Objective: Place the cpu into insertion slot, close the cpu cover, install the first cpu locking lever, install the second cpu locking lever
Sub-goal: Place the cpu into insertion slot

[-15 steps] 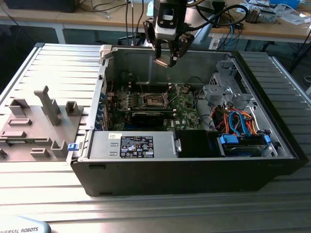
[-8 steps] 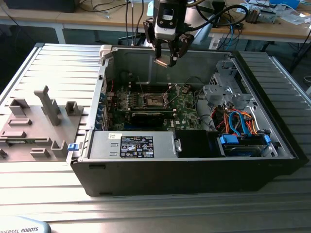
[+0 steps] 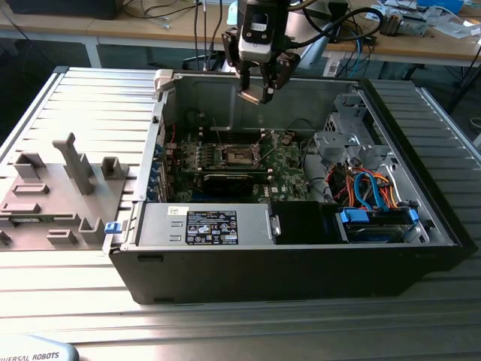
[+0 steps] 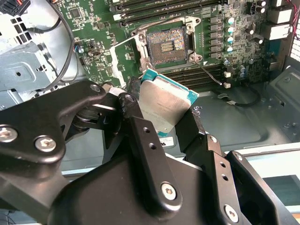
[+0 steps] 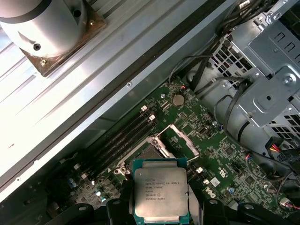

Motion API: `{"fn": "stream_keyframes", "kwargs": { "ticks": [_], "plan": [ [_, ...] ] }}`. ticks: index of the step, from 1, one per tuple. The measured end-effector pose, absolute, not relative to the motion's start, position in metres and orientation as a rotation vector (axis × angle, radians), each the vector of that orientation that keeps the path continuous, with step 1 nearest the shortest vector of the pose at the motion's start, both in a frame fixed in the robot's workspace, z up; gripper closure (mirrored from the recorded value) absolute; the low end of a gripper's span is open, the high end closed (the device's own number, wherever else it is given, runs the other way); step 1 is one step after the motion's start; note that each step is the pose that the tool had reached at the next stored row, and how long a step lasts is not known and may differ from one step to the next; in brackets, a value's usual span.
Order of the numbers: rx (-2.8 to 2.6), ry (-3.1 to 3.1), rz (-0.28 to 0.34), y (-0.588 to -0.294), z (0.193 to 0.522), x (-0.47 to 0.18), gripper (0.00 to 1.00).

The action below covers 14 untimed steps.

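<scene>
Silver cpu [image 5: 161,194] aloft, insertion slot [image 4: 166,47] bare

The gripper [image 4: 163,104] clamps the tilted cpu [image 4: 161,115] by two opposite edges, off the green motherboard [image 4: 93,23]. Beyond it the insertion slot [image 4: 167,44] lies uncovered, contacts exposed, between rows of memory slots [image 4: 164,7].

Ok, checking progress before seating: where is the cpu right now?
The cpu is held in the hand, high over the open computer case in the exterior view, above and apart from the uncovered insertion slot on the motherboard.
</scene>
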<state>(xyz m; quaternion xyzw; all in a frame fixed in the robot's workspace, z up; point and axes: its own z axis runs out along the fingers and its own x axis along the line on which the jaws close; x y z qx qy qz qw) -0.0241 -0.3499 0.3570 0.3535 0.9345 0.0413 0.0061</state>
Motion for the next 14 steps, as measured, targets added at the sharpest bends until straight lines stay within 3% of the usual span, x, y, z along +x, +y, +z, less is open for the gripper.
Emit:
{"fn": "stream_keyframes", "kwargs": {
  "ticks": [14],
  "plan": [
    [1.131, 2.914, 0.129, -0.3498, 0.357, -0.0241, 0.46]
  ]
}}
